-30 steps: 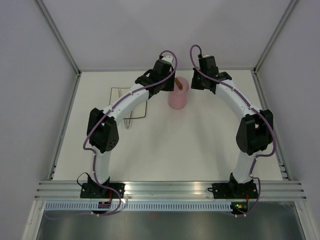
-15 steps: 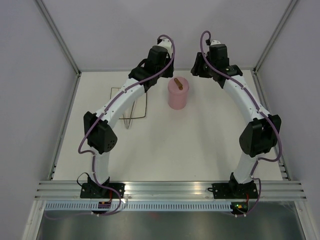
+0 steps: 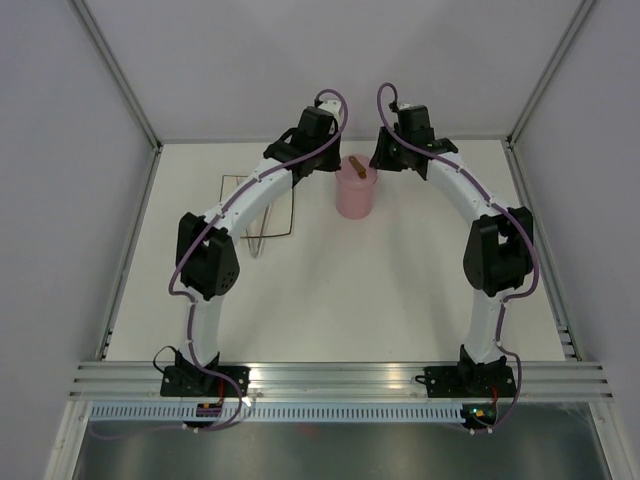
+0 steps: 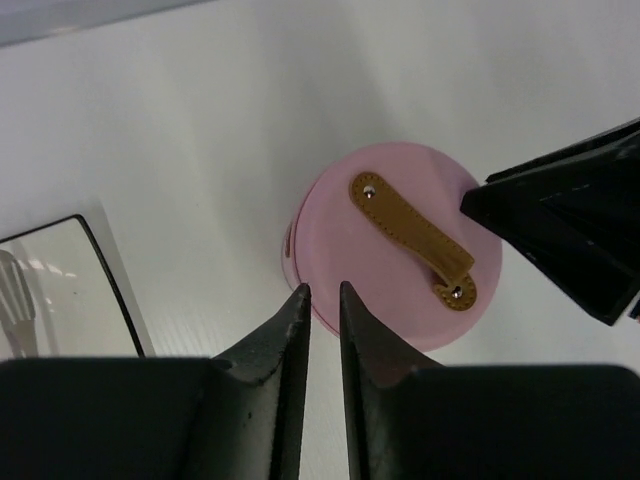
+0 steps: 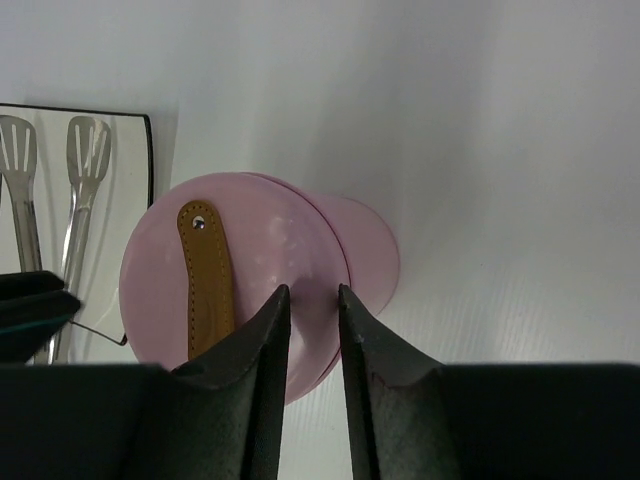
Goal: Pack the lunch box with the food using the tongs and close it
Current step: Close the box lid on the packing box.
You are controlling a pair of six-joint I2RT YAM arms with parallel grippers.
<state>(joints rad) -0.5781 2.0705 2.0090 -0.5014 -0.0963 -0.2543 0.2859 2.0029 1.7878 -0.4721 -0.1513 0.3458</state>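
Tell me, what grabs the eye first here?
A tall pink lunch box, lid on with a brown handle, stands at the far middle of the table. The left arm and right arm arch in toward it from both sides. Silvery tongs lie on a black-rimmed white plate to its left.

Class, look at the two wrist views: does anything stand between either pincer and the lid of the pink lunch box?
Nothing visible does. The left pincer hangs above the lid on the lunch box, only air between, and the right pincer's tips are at the lid's right edge. The tongs lie aside on the plate.
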